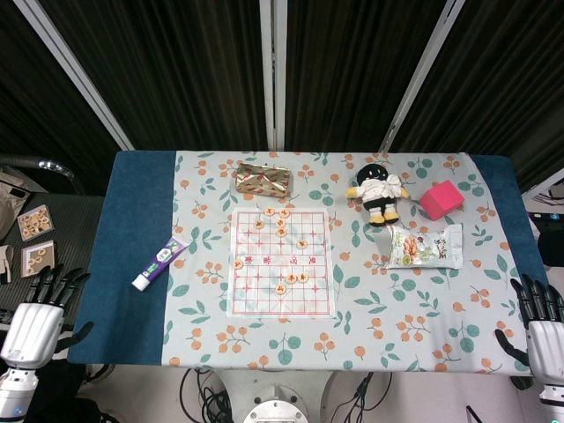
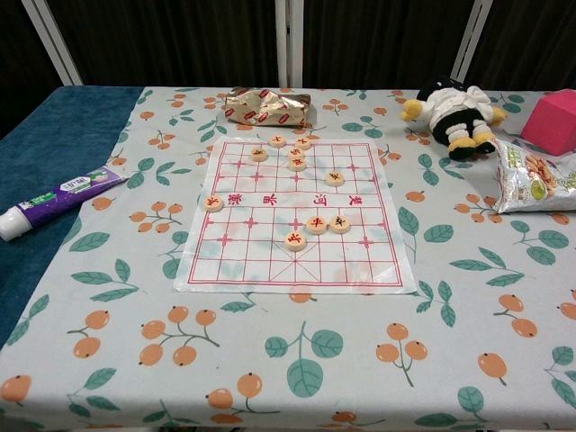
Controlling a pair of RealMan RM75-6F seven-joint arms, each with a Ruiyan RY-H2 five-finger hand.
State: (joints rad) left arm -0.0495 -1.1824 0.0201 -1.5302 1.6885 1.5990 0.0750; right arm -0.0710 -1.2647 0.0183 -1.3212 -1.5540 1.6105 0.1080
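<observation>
Your left hand hangs off the counter's near-left corner, fingers spread, holding nothing; the toothpaste tube, left of the chess board, lies nearest. Your right hand sits off the near-right corner, fingers released and bare. Between both hands and the board the cloth lies open.

This looks like a robot test room, not a home. The table wears a blue cover with a leaf-and-fruit cloth laid over it, backed by dark ribbed wall panels with pale metal struts. Cables trail on the floor under the near edge. On it sits a staged mix: a chess board sheet, plush toy, snack bag, toothpaste tube.
</observation>
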